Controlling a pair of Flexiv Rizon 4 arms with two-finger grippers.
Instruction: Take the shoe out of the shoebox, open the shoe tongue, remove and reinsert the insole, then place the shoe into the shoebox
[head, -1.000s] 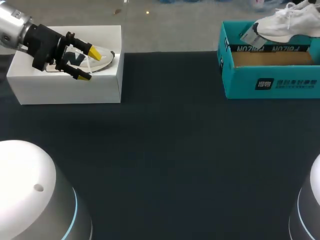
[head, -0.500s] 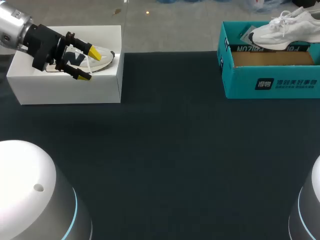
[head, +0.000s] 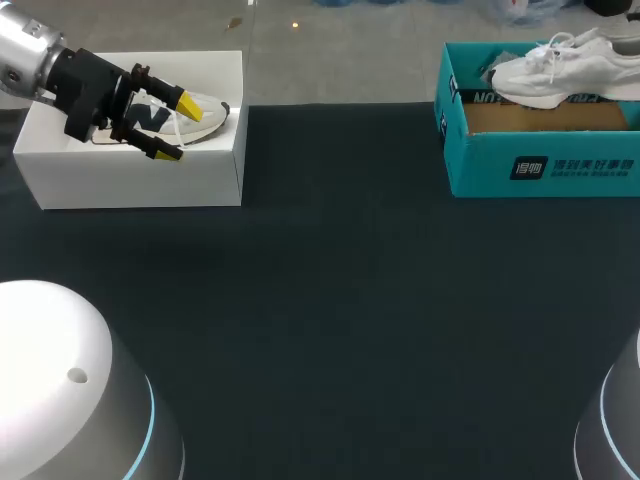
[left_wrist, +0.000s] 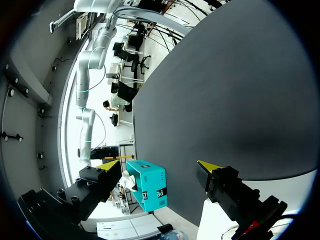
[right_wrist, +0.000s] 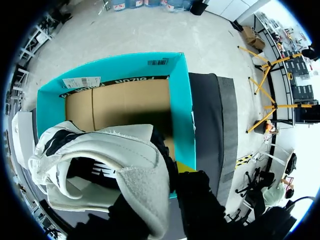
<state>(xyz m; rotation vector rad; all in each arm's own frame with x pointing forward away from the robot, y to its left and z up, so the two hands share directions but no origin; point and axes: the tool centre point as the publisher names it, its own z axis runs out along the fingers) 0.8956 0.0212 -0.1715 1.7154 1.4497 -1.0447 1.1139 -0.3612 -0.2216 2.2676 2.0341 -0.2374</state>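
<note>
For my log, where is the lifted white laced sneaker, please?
The sneaker hangs far right in the head view, in my right gripper, above the teal cardboard shoebox.

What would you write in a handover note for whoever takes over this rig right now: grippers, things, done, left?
Left gripper: open, over the white box, above a second shoe lying in it.
Right gripper: shut on the white shoe at its heel, holding it above the teal box.
Done: white shoe lifted out.
To do: open the tongue, pull and refit the insole, put the shoe back in its box.
</note>
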